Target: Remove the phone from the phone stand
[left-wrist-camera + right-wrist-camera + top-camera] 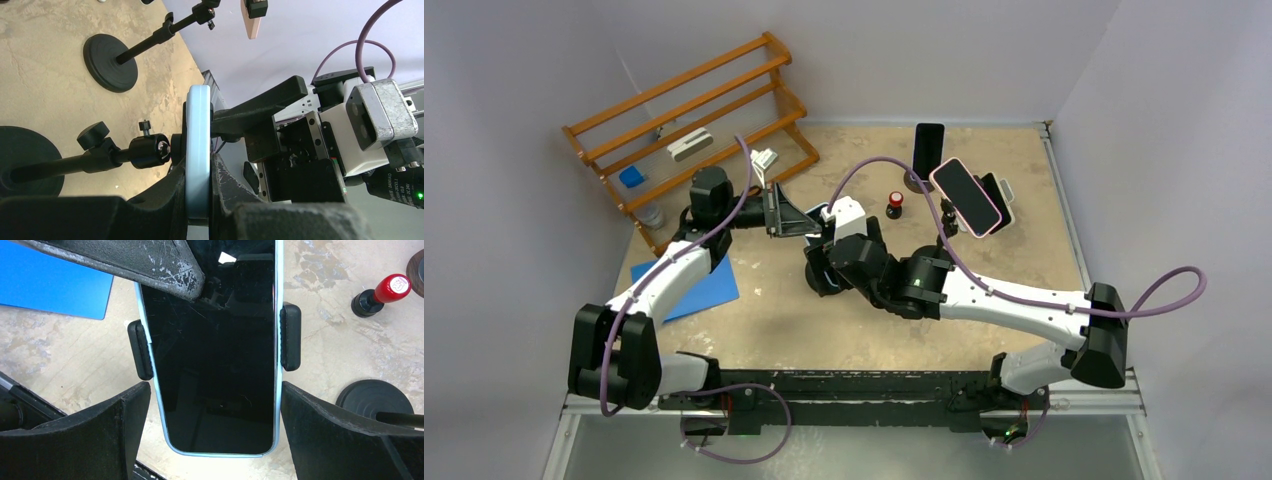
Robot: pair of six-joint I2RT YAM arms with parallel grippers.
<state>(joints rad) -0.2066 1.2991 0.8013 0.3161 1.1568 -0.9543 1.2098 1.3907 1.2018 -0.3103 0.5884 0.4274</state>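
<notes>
The phone (212, 350) has a black screen and a light-blue case. It sits in the phone stand's two black side clamps (291, 337). In the left wrist view the phone (198, 150) is edge-on, with the stand's ball joint (150, 150) behind it. My left gripper (198, 172) is shut on the phone's upper end, one finger on the screen and one on the back. My right gripper (215, 407) is open. Its fingers (120, 430) stand on either side of the phone's lower end with small gaps. In the top view both grippers, left (796, 215) and right (822, 262), meet at the phone (824, 212).
A pink-cased phone (967, 197) and a black phone (928, 150) sit on other stands at the back right. A red-capped stamp (894, 205) stands near them. A blue sheet (686, 285) lies at the left. A wooden rack (689, 120) is at the back left. Another stand's base (372, 397) is close by.
</notes>
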